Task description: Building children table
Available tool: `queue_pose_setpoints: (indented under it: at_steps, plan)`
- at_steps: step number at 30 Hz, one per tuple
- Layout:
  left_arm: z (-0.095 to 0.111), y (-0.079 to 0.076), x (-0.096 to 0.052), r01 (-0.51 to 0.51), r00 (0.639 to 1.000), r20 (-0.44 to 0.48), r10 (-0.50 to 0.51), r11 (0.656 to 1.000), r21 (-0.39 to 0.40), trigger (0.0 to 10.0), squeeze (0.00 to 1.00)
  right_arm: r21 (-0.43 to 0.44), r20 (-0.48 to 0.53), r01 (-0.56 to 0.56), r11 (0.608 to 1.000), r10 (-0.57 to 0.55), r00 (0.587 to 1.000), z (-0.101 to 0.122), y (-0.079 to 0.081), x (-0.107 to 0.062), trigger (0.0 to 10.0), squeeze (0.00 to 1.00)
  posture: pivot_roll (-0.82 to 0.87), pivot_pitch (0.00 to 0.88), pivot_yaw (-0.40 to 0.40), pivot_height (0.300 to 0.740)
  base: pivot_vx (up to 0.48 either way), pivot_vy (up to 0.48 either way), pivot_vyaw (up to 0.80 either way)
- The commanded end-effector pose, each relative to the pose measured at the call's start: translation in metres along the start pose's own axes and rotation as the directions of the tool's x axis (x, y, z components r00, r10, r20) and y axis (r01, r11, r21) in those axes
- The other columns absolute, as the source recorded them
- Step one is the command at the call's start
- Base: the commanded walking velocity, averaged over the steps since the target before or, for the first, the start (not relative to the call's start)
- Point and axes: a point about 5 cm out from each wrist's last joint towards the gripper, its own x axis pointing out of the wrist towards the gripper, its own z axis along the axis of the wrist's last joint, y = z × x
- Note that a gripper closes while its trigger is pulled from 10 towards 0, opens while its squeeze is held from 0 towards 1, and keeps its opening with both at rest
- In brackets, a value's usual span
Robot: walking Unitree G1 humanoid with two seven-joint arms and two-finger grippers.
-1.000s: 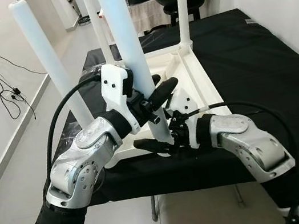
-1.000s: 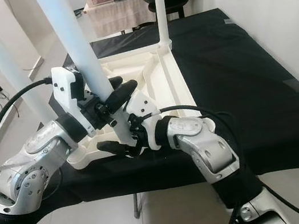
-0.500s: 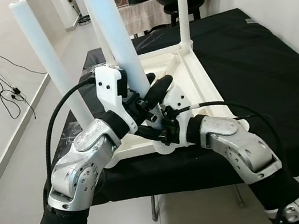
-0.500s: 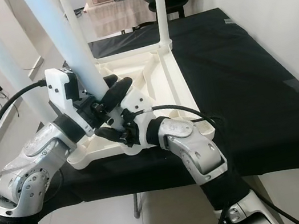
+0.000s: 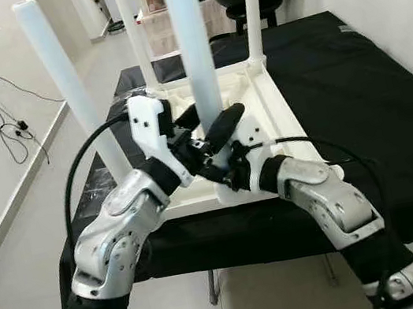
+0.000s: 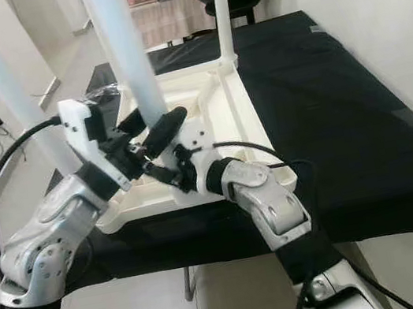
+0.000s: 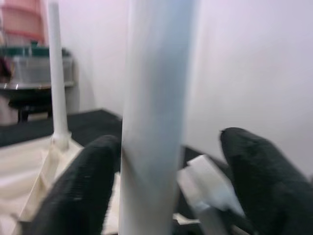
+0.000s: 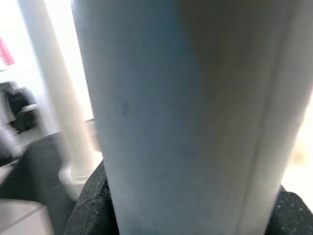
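Observation:
A white children's table top (image 5: 281,121) lies upside down on a black-covered table (image 5: 364,95). Three white legs stand on it: near left (image 5: 71,90), far left (image 5: 137,42) and far right (image 5: 249,11). A fourth leg (image 5: 193,53) is held nearly upright over the near middle of the table top. My left gripper (image 5: 206,125) straddles this leg low down; in the left wrist view the leg (image 7: 156,117) touches one finger (image 7: 78,191) with a gap to the other, so it is open. My right gripper (image 5: 217,171) is shut on the leg's base (image 8: 186,112).
The black table's near edge lies just below my arms. A white wall runs close along the right. Behind the table stand a dark stool (image 5: 253,10) with a bowl and a cloth-covered stand. Cables (image 5: 0,119) hang on the left wall above open floor.
The held leg has swung from a leftward tilt to nearly upright. Both grippers moved with it, the right one staying at about the same height.

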Motion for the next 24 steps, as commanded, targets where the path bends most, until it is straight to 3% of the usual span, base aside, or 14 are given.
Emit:
queue_pose_setpoints:
  at_steps: [1, 4, 7, 8, 9, 10, 13, 15, 17, 19, 20, 21, 22, 24]
  plan:
    - [0.008, 0.006, -0.01, -0.031, 0.999, 0.033, 0.031, 0.999, 0.012, 10.0, 1.0, 0.017, 0.048, 0.078, 0.997, -0.079, 0.996, 0.008, -0.014, -0.002, 0.0, 0.0, -0.1, 0.053, 0.076, 0.74, 0.0, 0.0, 0.0]
    - [0.014, 0.016, -0.024, -0.092, 0.995, 0.036, 0.09, 0.995, 0.047, 10.0, 1.0, 0.056, 0.099, 0.203, 0.978, -0.208, 0.973, 0.016, -0.04, -0.012, 0.0, 0.0, -0.1, 0.056, 0.079, 0.74, 0.0, 0.0, 0.0]
    - [0.014, 0.02, -0.034, -0.137, 0.99, 0.025, 0.136, 0.988, 0.069, 10.0, 1.0, 0.075, 0.123, 0.253, 0.965, -0.261, 0.958, 0.02, -0.051, -0.021, 0.0, 0.0, -0.1, 0.057, 0.079, 0.74, 0.0, 0.0, 0.0]
    - [0.01, 0.023, -0.042, -0.17, 0.985, 0.003, 0.171, 0.982, 0.086, 10.0, 1.0, 0.088, 0.14, 0.271, 0.959, -0.281, 0.949, 0.021, -0.054, -0.027, 2.1, 0.0, -0.1, 0.058, 0.082, 0.74, 0.0, 0.0, 0.0]
    - [0.008, 0.024, -0.046, -0.19, 0.981, -0.011, 0.192, 0.977, 0.096, 10.0, 1.0, 0.096, 0.15, 0.279, 0.955, -0.291, 0.945, 0.021, -0.054, -0.031, 2.1, 0.0, -0.1, 0.059, 0.083, 0.74, 0.0, 0.0, 0.0]
    - [0.001, 0.025, -0.053, -0.216, 0.974, -0.04, 0.222, 0.97, 0.112, 10.0, 1.0, 0.101, 0.158, 0.277, 0.955, -0.291, 0.944, 0.019, -0.052, -0.036, 10.0, 0.0, -0.1, 0.06, 0.084, 0.74, 0.0, 0.0, 0.0]
    - [-0.019, 0.024, -0.074, -0.282, 0.946, -0.124, 0.299, 0.95, 0.138, 10.0, 1.0, 0.091, 0.157, 0.26, 0.961, -0.272, 0.949, 0.009, -0.042, -0.049, 10.0, 0.0, -0.1, 0.065, 0.087, 0.74, 0.0, 0.0, 0.0]
    - [-0.022, 0.023, -0.077, -0.29, 0.941, -0.138, 0.308, 0.947, 0.14, 10.0, 1.0, 0.09, 0.156, 0.259, 0.962, -0.27, 0.95, 0.007, -0.041, -0.05, 10.0, 0.0, -0.1, 0.065, 0.087, 0.74, 0.0, 0.0, 0.0]
    - [-0.037, 0.025, -0.093, -0.376, 0.894, -0.184, 0.409, 0.907, 0.192, 10.0, 1.0, 0.082, 0.131, 0.274, 0.958, -0.283, 0.95, -0.003, -0.037, -0.058, 10.0, 0.0, -0.1, 0.062, 0.095, 0.74, 0.0, 0.0, 0.0]
    - [-0.043, 0.025, -0.098, -0.396, 0.879, -0.197, 0.435, 0.894, 0.208, 10.0, 1.0, 0.088, 0.116, 0.288, 0.954, -0.297, 0.948, -0.007, -0.037, -0.059, 10.0, 0.0, -0.1, 0.061, 0.096, 0.74, 0.0, 0.0, 0.0]
    - [-0.046, 0.023, -0.1, -0.405, 0.87, -0.205, 0.449, 0.887, 0.222, 10.0, 0.53, 0.094, 0.107, 0.299, 0.95, -0.308, 0.945, -0.009, -0.037, -0.059, 10.0, 0.0, -0.1, 0.061, 0.096, 0.74, 0.0, 0.0, 0.0]
    - [-0.049, 0.023, -0.102, -0.41, 0.864, -0.21, 0.457, 0.882, 0.232, 10.0, 0.53, 0.098, 0.101, 0.305, 0.947, -0.314, 0.944, -0.011, -0.037, -0.059, 10.0, 0.0, -0.1, 0.061, 0.096, 0.74, 0.0, 0.0, 0.0]
    - [-0.053, 0.021, -0.103, -0.413, 0.856, -0.218, 0.468, 0.874, 0.255, 10.0, 0.0, 0.085, 0.096, 0.315, 0.945, -0.322, 0.942, -0.012, -0.036, -0.058, 10.0, 0.0, -0.1, 0.058, 0.096, 0.74, 0.0, 0.0, 0.0]
    - [-0.056, 0.02, -0.104, -0.414, 0.852, -0.222, 0.475, 0.869, 0.269, 10.0, 0.0, 0.074, 0.093, 0.32, 0.944, -0.326, 0.941, -0.012, -0.034, -0.057, 10.0, 0.0, -0.1, 0.058, 0.096, 0.74, 0.0, 0.0, 0.0]
